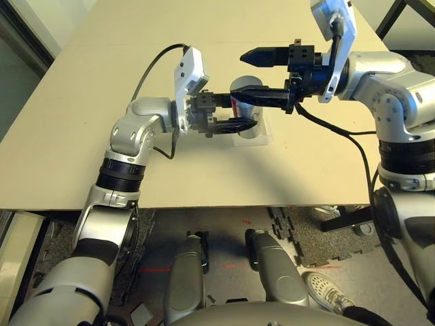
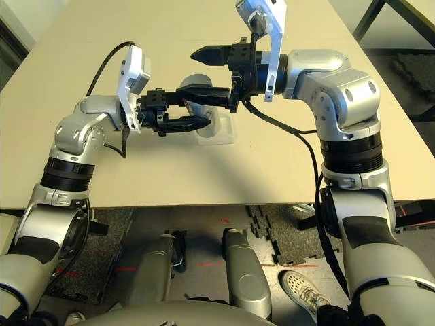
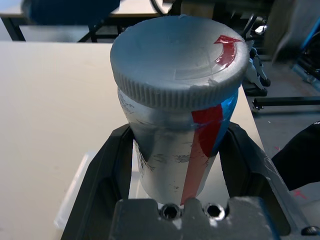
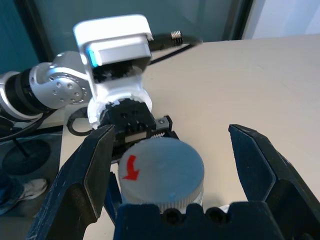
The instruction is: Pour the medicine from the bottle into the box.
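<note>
The silvery-grey bottle (image 3: pixel 170 150) with a red label stripe stands upright, its round grey cap (image 3: pixel 177 55) on. My left gripper (image 1: pixel 234 117) is shut on the bottle's body, just over the clear plastic box (image 1: pixel 255 136) on the table. My right gripper (image 4: pixel 172 145) is open, and its two fingers straddle the cap (image 4: pixel 162 172) with a gap on each side. In the left eye view one right finger (image 1: pixel 262 56) lies beyond the bottle (image 1: pixel 243 92) and the other crosses in front of it. The medicine is hidden inside the bottle.
The beige table (image 1: pixel 136 41) stretches wide around both arms. Its front edge (image 1: pixel 204 206) runs well below the box. A black cable (image 1: pixel 340 136) hangs from my right wrist over the table. A person's shoe (image 1: pixel 325 288) is on the floor.
</note>
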